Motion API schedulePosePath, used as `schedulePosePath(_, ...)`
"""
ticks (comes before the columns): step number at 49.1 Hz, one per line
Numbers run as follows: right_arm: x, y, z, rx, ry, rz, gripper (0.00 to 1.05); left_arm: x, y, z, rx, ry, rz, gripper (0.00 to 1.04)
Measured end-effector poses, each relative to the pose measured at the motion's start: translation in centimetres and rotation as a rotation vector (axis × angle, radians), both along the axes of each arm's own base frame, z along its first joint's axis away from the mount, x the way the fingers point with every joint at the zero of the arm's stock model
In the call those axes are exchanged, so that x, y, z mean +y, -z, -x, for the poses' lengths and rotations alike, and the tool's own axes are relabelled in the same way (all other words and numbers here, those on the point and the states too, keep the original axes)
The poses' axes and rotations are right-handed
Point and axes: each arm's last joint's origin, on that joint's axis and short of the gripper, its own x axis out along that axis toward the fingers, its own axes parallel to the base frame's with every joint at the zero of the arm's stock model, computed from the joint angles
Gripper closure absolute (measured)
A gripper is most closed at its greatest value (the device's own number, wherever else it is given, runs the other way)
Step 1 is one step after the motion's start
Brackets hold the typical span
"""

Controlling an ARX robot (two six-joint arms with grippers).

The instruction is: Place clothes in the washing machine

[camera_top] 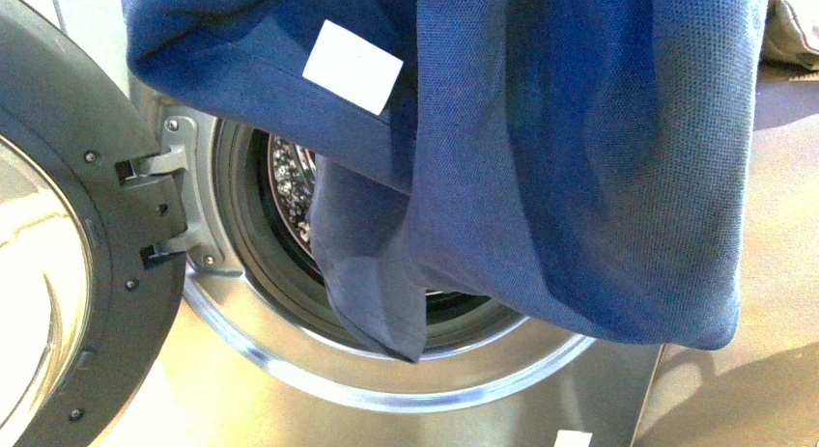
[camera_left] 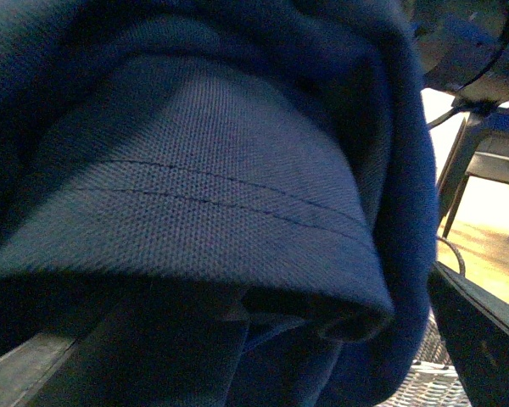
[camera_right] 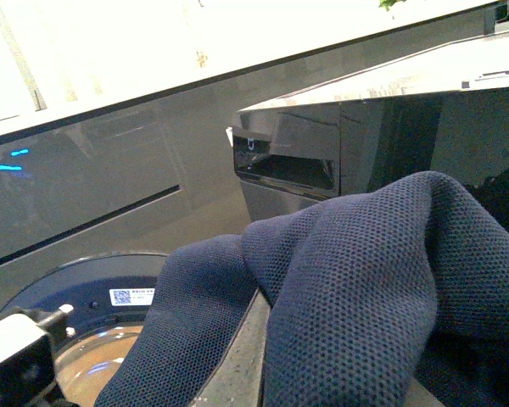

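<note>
1. Fingers of the left gripper and of the right gripper show partly at the lower edge in both wrist views, with the cloth between them.
2. The dark navy, thin knitted garment (camera_top: 579, 177) hangs in front of the large silver-grey front-loading washing machine (camera_top: 406, 408). It covers the upper and right parts of the round porthole.
3. The garment's lowest folded tip hangs at the porthole's lower edge, over the bright metal ring (camera_top: 290, 355). Whether it touches the ring cannot be told.
4. A white rectangular tag (camera_top: 353, 66) lies on the cloth near its upper left edge.
5. At the porthole's left edge, the perforated steel drum (camera_top: 290, 181) shows behind the dark rubber gasket (camera_top: 246, 225).
6. The round dark-rimmed door (camera_top: 106, 177) stands swung open at the machine's left side, carried on a grey hinge (camera_top: 169, 201).
7. A pale beige fabric bundle (camera_top: 792, 27) lies beyond the garment's right edge.
8. In the left wrist view, a hem with two lines of stitching fills the picture, and a woven wicker basket (camera_left: 420, 381) shows beneath it.
9. In the right wrist view, the cloth lies in folds beside the machine's grey front, near a small white printed label (camera_right: 131, 296) on the door.
</note>
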Motion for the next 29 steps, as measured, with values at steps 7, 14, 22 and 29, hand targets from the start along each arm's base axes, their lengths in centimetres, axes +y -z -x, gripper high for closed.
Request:
schedulePosePath(7, 0.0, 0.0, 0.0, 0.0, 0.001, 0.0, 0.96, -1.5, 0.3, -2.2, 0.004, 0.001, -0.026, 0.06)
schedulePosePath(14, 0.0, 0.0, 0.0, 0.0, 0.003, 0.0, 0.96, -2.7, 0.2, -3.8, -0.006, 0.007, -0.027, 0.06)
schedulePosePath(22, 0.0, 0.0, 0.0, 0.0, 0.005, -0.001, 0.96, -4.1, -0.2, -4.5, -0.051, 0.049, 0.015, 0.06)
schedulePosePath(29, -0.1, 0.0, 0.0, -0.001, 0.006, -0.001, 0.96, -5.8, -0.6, -4.3, -0.085, 0.118, 0.063, 0.06)
